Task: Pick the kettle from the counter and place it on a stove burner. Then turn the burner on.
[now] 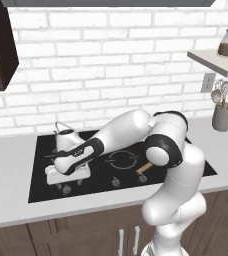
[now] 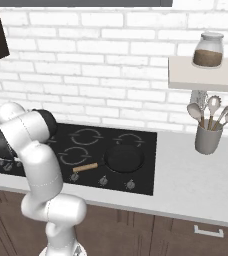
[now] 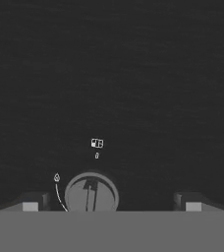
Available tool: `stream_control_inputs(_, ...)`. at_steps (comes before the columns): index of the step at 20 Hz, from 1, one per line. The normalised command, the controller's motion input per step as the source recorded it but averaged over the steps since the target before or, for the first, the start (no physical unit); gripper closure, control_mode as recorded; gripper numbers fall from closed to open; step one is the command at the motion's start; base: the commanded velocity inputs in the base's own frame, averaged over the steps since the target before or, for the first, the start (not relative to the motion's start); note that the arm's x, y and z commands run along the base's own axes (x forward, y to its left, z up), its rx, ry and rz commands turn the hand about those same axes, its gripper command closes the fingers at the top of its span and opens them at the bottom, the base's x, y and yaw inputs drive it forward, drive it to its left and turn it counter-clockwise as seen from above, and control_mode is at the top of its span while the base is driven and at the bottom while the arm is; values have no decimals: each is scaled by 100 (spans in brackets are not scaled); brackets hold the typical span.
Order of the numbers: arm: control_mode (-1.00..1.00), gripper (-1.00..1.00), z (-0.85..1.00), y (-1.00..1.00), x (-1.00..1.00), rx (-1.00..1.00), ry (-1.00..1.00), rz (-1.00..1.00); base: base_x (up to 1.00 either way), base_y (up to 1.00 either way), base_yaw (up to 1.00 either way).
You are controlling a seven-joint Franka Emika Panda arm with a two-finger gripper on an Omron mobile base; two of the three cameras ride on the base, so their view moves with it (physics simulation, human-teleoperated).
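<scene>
The silver-grey kettle stands upright on the left rear part of the black cooktop, its wire handle arched above it. The kettle and my arm hide the burner ring beneath it. My gripper points down at the cooktop's front left edge, just in front of the kettle. In the hand view my gripper is open, with its fingertips far apart. A round grey knob sits between them, closer to the left one and touching neither. The pale counter surrounds the cooktop.
A dark pan with a wooden handle rests on the cooktop's right front. Other knobs line the front edge. A grey utensil cup stands on the counter at the right, under a wall shelf holding a glass jar.
</scene>
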Motion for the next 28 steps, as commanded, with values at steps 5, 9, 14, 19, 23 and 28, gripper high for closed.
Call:
stream_control_inputs(5, -100, -100, -2, 0, -10, 0, 0, -2, 0, 0, 0)
stream_control_inputs(9, -100, -100, 0, 2, -18, 0, 0, -3, 0, 0, 0)
stream_control_inputs(14, -100, -100, 0, 6, -11, 0, -1, -11, 0, 0, 0)
stream_control_inputs(19, -100, -100, -1, 1, 11, 0, 4, -12, 0, 0, 0)
stream_control_inputs(23, -100, -100, -14, 0, 2, 0, 0, -1, 0, 0, 0)
stream_control_inputs(28, -100, -100, -27, 0, 0, 0, 0, 0, 0, 0, 0)
